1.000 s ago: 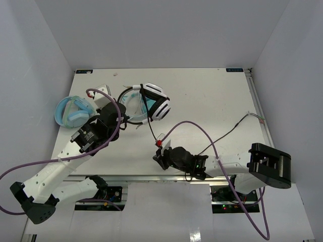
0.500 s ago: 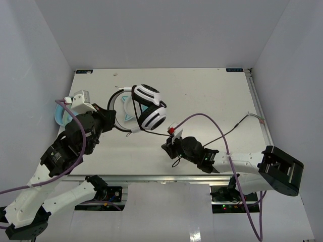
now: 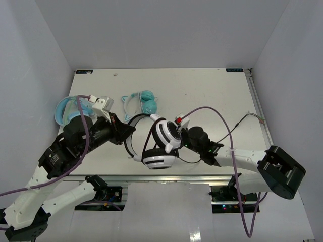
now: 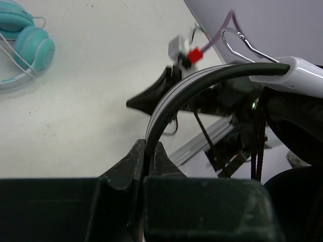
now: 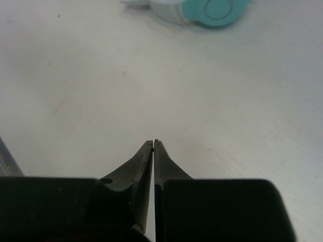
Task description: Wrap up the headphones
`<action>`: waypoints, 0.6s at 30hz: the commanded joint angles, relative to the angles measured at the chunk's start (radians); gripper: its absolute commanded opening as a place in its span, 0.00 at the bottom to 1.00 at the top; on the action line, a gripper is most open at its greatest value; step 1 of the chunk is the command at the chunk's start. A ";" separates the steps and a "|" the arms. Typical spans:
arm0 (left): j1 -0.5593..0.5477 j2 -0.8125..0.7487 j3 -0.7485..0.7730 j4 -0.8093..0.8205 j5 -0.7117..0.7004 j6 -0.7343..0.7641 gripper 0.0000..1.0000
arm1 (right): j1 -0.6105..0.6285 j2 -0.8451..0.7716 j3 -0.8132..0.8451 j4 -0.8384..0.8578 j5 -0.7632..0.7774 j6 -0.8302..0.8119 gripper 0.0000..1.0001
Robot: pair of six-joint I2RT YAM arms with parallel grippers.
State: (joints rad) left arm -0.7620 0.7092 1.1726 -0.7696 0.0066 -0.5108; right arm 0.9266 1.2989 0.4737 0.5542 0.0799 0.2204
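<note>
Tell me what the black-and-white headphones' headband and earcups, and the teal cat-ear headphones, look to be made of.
The thin black headband looks like flexible plastic or a rubber-coated band, semi-gloss, with a pale stripe along it. The white oval earcups look like hard glossy plastic, judging by their sheen. The teal cat-ear headphones look like smooth moulded plastic with a satin finish.

Nothing legible: no text, brand or number. Print on small dark tags (image 3: pixel 84 71) at far corners of white tabletop (image 3: pixel 212 96) too small to read.
</note>
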 commanded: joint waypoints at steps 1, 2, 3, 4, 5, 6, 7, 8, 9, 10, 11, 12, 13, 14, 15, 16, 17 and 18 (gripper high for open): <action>-0.001 0.024 0.033 -0.033 0.224 0.145 0.00 | -0.166 -0.088 0.014 -0.010 -0.152 -0.006 0.09; -0.001 0.033 0.030 -0.043 0.237 0.165 0.00 | -0.202 -0.099 0.034 -0.039 -0.179 -0.009 0.09; -0.002 0.038 0.027 -0.053 0.240 0.193 0.00 | -0.221 -0.105 0.061 -0.079 -0.202 -0.015 0.09; -0.001 0.047 0.023 -0.061 0.239 0.208 0.00 | -0.259 -0.118 0.079 -0.103 -0.220 -0.016 0.09; 0.000 0.054 0.019 -0.069 0.236 0.226 0.00 | -0.293 -0.130 0.098 -0.128 -0.244 -0.017 0.09; 0.000 0.060 0.010 -0.073 0.231 0.250 0.00 | -0.309 -0.136 0.120 -0.153 -0.286 -0.018 0.09; -0.001 0.070 0.008 -0.074 0.230 0.267 0.00 | -0.350 -0.147 0.139 -0.170 -0.308 -0.015 0.09; -0.002 0.083 0.009 -0.077 0.227 0.281 0.00 | -0.381 -0.155 0.159 -0.191 -0.326 -0.013 0.09; -0.002 0.100 0.014 -0.084 0.223 0.294 0.00 | -0.402 -0.161 0.184 -0.217 -0.340 -0.013 0.09; -0.001 0.118 0.019 -0.093 0.211 0.304 0.00 | -0.414 -0.167 0.204 -0.241 -0.353 -0.016 0.09; 0.000 0.153 0.027 -0.113 0.176 0.315 0.00 | -0.428 -0.170 0.231 -0.269 -0.368 -0.021 0.09; 0.000 0.189 0.036 -0.134 0.132 0.326 0.00 | -0.441 -0.172 0.258 -0.300 -0.382 -0.027 0.09; 0.000 0.218 0.044 -0.149 0.071 0.333 0.00 | -0.450 -0.173 0.289 -0.339 -0.390 -0.036 0.08; -0.001 0.240 0.049 -0.159 0.023 0.340 0.00 | -0.454 -0.175 0.328 -0.388 -0.399 -0.050 0.08; -0.002 0.262 0.051 -0.165 -0.036 0.345 0.00 | -0.456 -0.177 0.361 -0.429 -0.409 -0.062 0.08; -0.002 0.285 0.052 -0.169 -0.116 0.348 0.00 | -0.456 -0.180 0.382 -0.455 -0.420 -0.067 0.08; -0.002 0.315 0.052 -0.172 -0.177 0.348 0.00 | -0.456 -0.183 0.402 -0.486 -0.438 -0.073 0.08; -0.002 0.351 0.052 -0.173 -0.224 0.345 0.00 | -0.456 -0.187 0.422 -0.522 -0.461 -0.077 0.08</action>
State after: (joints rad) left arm -0.7635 0.9777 1.1844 -0.9262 0.0248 -0.1764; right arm 0.4774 1.1460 0.7896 0.1938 -0.2811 0.1816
